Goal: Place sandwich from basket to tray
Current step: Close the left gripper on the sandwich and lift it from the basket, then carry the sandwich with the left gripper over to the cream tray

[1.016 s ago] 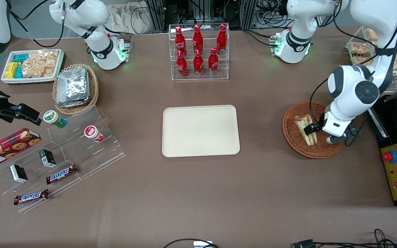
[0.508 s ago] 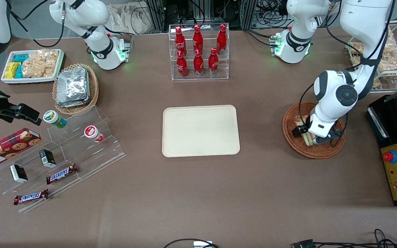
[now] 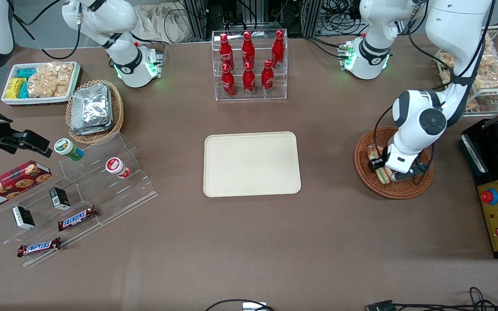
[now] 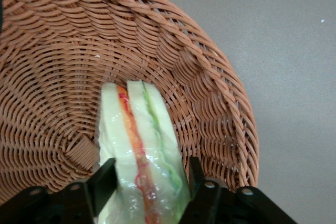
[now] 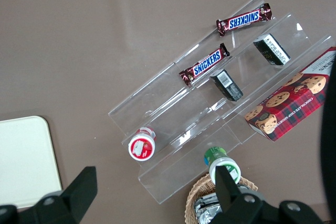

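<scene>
2 fingers of the gripper (image 4: 147,182) straddle the sandwich (image 4: 142,150) down in the basket (image 4: 47,77), one against each bread face; whether they are pressing yet I cannot tell. It looks soft, light and easy to crush, and its shiny wrap may be slippery, so a gentle hold across the flat faces, near the middle, seems wisest. The woven rim rises just beside it and calls for a lift straight up. Between basket (image 3: 363,166) and tray (image 3: 252,164) lies only bare table (image 3: 327,224); the rack of 6 red bottles (image 3: 249,65) stands well apart
</scene>
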